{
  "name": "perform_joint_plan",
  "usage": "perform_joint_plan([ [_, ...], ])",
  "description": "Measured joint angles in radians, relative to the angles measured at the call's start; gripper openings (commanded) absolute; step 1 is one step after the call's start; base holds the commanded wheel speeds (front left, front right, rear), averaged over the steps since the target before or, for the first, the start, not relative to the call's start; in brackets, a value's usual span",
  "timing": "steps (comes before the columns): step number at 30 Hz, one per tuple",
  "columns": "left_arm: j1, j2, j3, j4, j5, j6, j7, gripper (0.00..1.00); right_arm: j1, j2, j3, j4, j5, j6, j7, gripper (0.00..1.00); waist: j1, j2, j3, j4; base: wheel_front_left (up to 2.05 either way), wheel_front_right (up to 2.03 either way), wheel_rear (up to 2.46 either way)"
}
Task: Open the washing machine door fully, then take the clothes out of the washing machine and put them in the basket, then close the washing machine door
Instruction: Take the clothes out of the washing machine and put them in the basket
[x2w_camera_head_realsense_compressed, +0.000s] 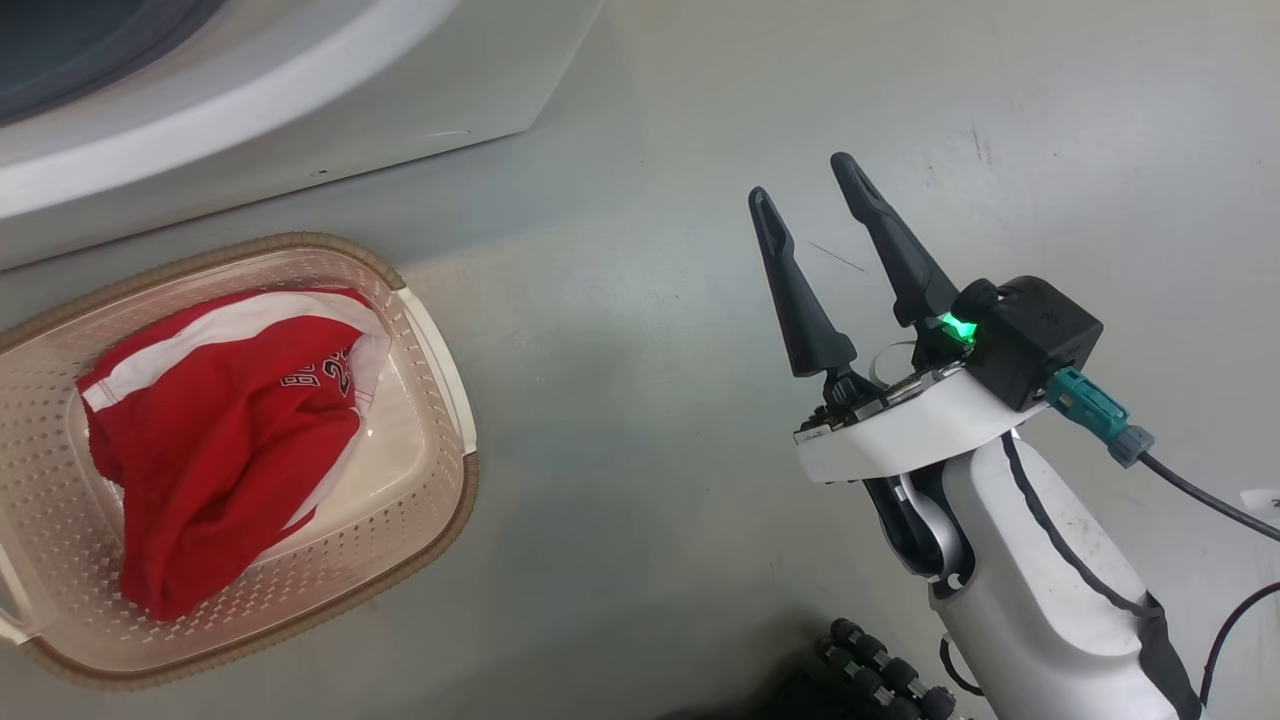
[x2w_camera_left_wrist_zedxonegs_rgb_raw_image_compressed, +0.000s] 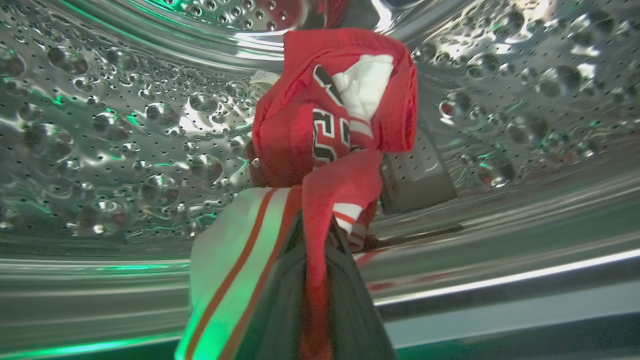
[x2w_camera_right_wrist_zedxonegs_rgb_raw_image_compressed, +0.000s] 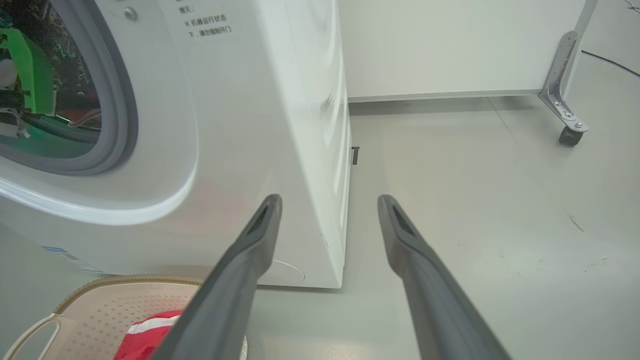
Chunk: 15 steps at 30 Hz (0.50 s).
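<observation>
The floor (x2w_camera_head_realsense_compressed: 640, 500) is smooth and pale grey, with a few small dark scratches and soft reflections of light. Behind stands a white panel (x2w_camera_right_wrist_zedxonegs_rgb_raw_image_compressed: 450, 45) with a grey strip along its bottom. Its metal bracket (x2w_camera_right_wrist_zedxonegs_rgb_raw_image_compressed: 564, 111) carries a small castor wheel (x2w_camera_right_wrist_zedxonegs_rgb_raw_image_compressed: 569, 136). A thin black cable (x2w_camera_right_wrist_zedxonegs_rgb_raw_image_compressed: 611, 61) lies on the floor nearby.

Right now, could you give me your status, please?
Left gripper, jaws shut on jersey in drum. Right gripper, jaws open. Another jersey in basket. Nothing blocking.

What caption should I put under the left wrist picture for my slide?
Left pincer shut on a red jersey inside the shiny drum.
</observation>
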Motion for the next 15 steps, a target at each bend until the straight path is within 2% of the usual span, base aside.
perform_joint_plan([
  [7, 0.004, -0.088, 0.060, 0.001, -0.080, 0.016, -0.098, 0.00, -0.011, -0.001, -0.008, 0.012, -0.005, -0.002, 0.000, 1.00, 0.0000, 0.0000, -0.015, 0.018, 0.00, 0.00, 0.00],
  [15, 0.068, -0.160, 0.101, -0.021, -0.140, 0.019, -0.248, 0.00, -0.011, -0.001, -0.013, 0.029, -0.030, -0.002, 0.000, 1.00, 0.0000, 0.0000, -0.049, 0.040, 0.00, 0.00, 0.00],
])
